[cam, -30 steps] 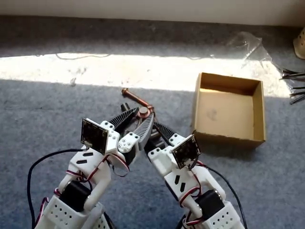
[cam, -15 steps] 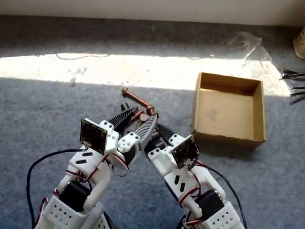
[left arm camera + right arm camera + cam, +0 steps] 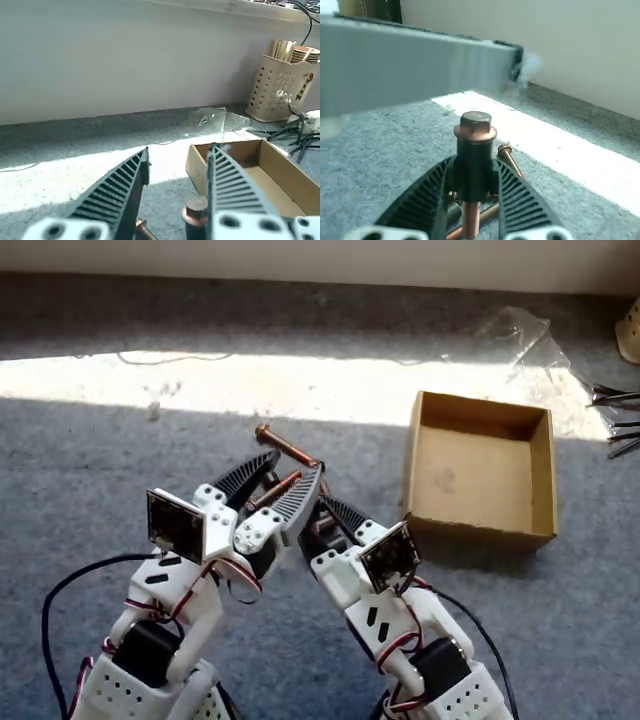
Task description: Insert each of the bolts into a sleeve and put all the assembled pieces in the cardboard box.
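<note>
Currently | sleeve (image 3: 472,172) with bolt (image 3: 476,126) seated: stiff, smooth, likely light | being clenched mid-barrel by right gripper (image 3: 474,164) | left gripper (image 3: 179,150) being held agape.

Grippers: two – left gripper (image 3: 180,150), right gripper (image 3: 473,164).
Bolts: at least four, copper – seated bolt (image 3: 475,125) in sleeve (image 3: 472,175), loose bolt (image 3: 285,445), second loose bolt (image 3: 275,490), third loose bolt.
Sleeves: one certain, black; further ones cannot tell.
Cardboard box (image 3: 478,475): one.
Clear plastic bag (image 3: 520,330): one.
Beige slotted holder (image 3: 280,82): one.
Black tools (image 3: 615,420): several, too tangled to count.
</note>
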### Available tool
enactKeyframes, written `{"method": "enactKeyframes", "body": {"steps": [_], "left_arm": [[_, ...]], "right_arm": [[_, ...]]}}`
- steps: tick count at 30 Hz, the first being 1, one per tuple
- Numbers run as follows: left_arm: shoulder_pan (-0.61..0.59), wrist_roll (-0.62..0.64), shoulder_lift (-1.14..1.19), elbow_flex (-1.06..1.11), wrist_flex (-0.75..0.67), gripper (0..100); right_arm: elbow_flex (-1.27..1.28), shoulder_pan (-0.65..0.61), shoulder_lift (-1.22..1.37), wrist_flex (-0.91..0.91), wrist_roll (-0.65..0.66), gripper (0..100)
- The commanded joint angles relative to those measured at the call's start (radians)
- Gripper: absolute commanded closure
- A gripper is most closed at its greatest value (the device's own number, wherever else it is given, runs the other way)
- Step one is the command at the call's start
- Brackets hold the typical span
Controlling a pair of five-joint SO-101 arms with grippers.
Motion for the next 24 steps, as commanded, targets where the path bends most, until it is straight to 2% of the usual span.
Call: {"method": "enactKeyframes", "body": {"steps": [1,9,15,21,24], "left_arm": [[-0.122,0.006,-0.013,-0.073,0.008,87],[-0.22,0.005,-0.013,-0.061,0.011,99],[-0.288,0.003,-0.013,0.022,0.037,99],[-0.415,0.003,-0.013,0.101,0.037,99],[-0.461,-0.003,-0.013,0.133,0.037,99]], "right_arm": [[0.111,0.041,-0.013,-0.004,0.011,99.5],[0.111,0.056,-0.013,0.019,0.009,99.5],[0.107,0.13,-0.013,0.031,0.009,99.5],[0.068,0.259,-0.01,0.041,0.009,99.5],[-0.025,0.312,-0.008,0.156,0.009,99.5]]}}
